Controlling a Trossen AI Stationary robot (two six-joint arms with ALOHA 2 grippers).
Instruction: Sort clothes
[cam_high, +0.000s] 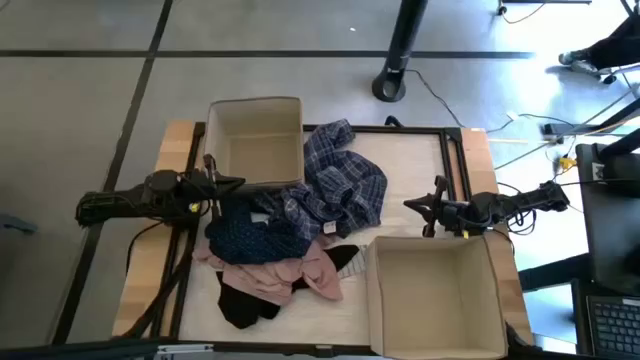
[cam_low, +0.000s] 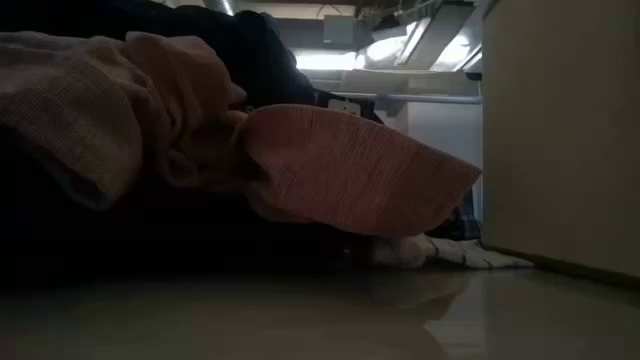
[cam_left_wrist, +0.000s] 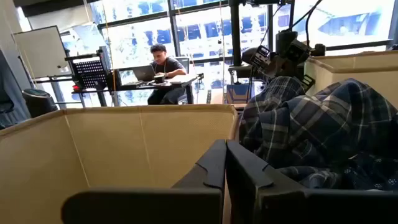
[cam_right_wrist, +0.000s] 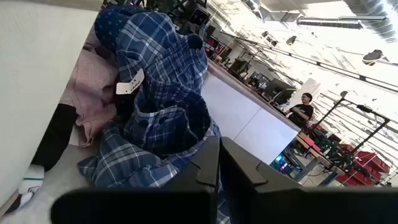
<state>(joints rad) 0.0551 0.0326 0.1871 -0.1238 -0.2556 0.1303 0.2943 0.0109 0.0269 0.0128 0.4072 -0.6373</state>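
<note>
Between two cardboard boxes (cam_high: 254, 140), clothes (cam_high: 300, 215) lie heaped. Both grippers, left (cam_high: 222, 184) and right (cam_high: 420, 206), closed and empty, should open wide before pinching one garment.

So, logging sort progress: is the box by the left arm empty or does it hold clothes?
Empty. The high view shows the box with a bare floor; the plaid shirt lies outside on the table, against its corner.

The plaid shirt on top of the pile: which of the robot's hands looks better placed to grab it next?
Probably the right hand. It faces the plaid shirt across bare table, nothing between. The left hand sits at the cardboard box edge, nearer the navy piece. Both hands look shut and empty.
</note>
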